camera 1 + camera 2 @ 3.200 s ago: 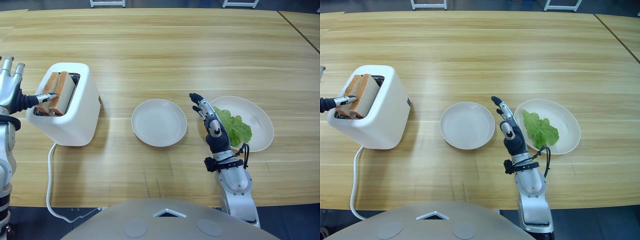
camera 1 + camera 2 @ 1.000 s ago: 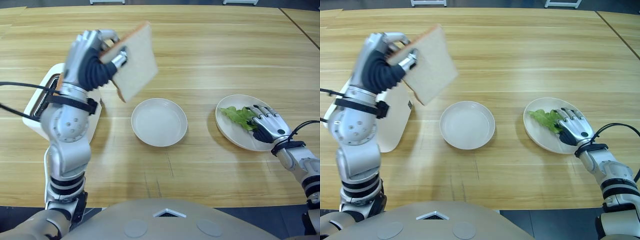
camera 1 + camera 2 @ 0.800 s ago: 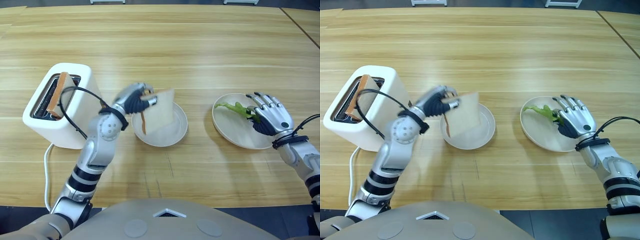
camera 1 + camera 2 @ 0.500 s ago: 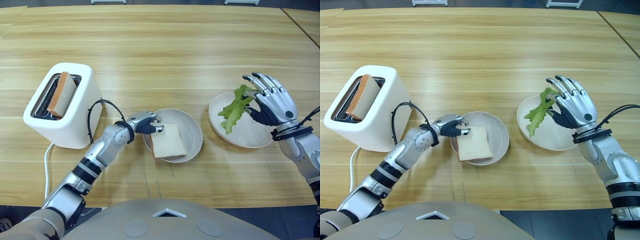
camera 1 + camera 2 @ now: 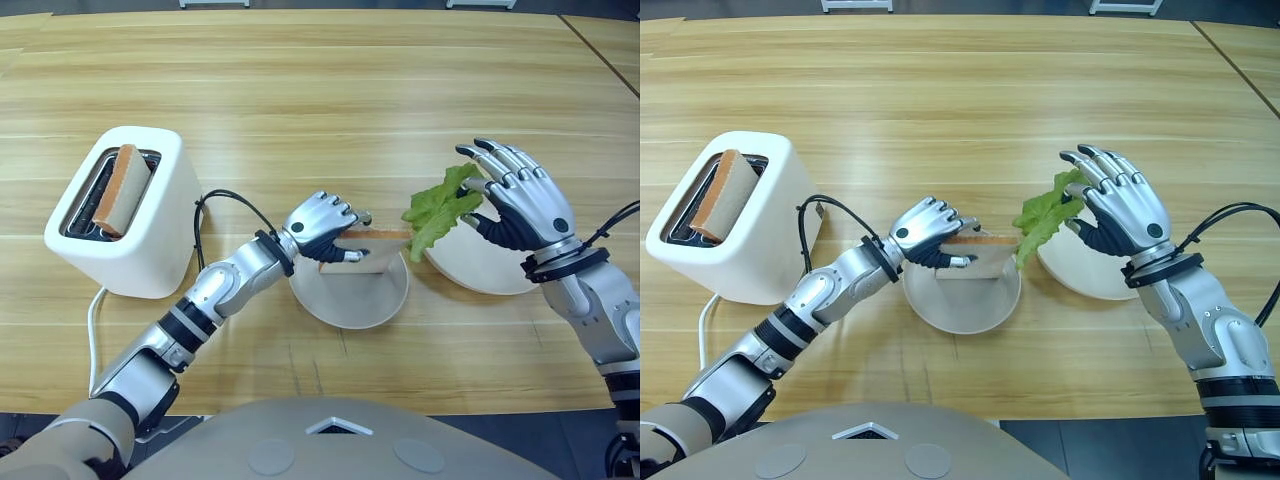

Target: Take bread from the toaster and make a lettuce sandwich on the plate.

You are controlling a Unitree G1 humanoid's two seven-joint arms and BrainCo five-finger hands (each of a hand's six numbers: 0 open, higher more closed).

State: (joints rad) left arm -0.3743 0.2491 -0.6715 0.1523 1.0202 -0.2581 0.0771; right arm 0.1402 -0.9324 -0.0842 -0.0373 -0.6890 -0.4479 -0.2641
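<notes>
A white toaster stands at the left with one bread slice in its slot. My left hand is shut on a second bread slice, which is tilted up on edge over the centre plate. My right hand is shut on a green lettuce leaf. The leaf hangs between the two plates, its lower tip close to the right edge of the held slice. The lettuce plate sits under and behind my right hand.
The toaster's white cord runs down toward the table's front edge. Bare wooden tabletop stretches across the far half. Another table's edge shows at the far right.
The slice lay flat in the centre plate; my left hand has tipped it up on edge. My right hand has carried the lettuce leftward, from over its plate toward the centre plate.
</notes>
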